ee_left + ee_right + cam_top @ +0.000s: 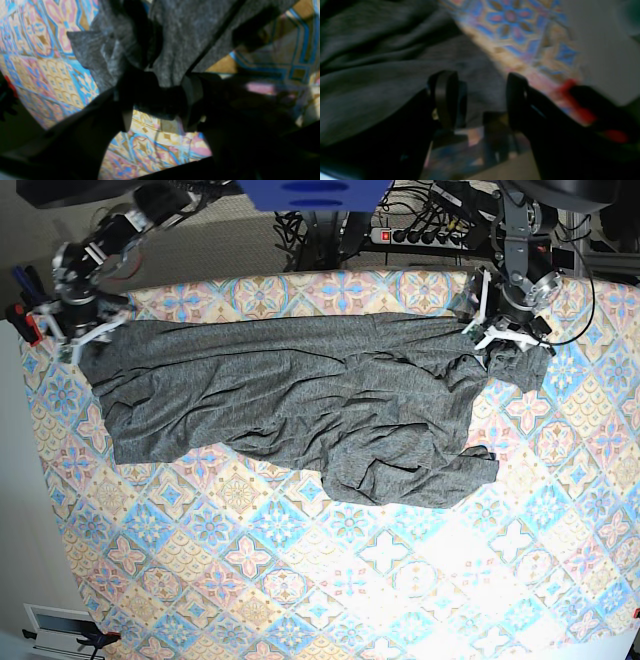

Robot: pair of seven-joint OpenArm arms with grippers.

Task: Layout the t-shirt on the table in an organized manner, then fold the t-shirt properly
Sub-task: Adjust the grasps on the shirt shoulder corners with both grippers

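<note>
The dark grey t-shirt (300, 400) lies spread and wrinkled across the far half of the patterned table (350, 580). My left gripper (505, 335) sits at the shirt's right end, by a bunched sleeve. In the left wrist view its fingers stand apart, and gathered t-shirt (180, 32) fills the gap of the left gripper (160, 100) well above the table (50, 70). My right gripper (85, 330) is at the shirt's far-left corner. In the right wrist view the right gripper (481, 100) is open over the edge of the t-shirt (370, 62), beside bare table (515, 22).
A red clamp (30, 325) grips the table's left edge; it also shows as a red clamp (582, 112) in the right wrist view. A power strip and cables (420, 230) lie behind the table. A blue object (310, 192) hangs at the top centre.
</note>
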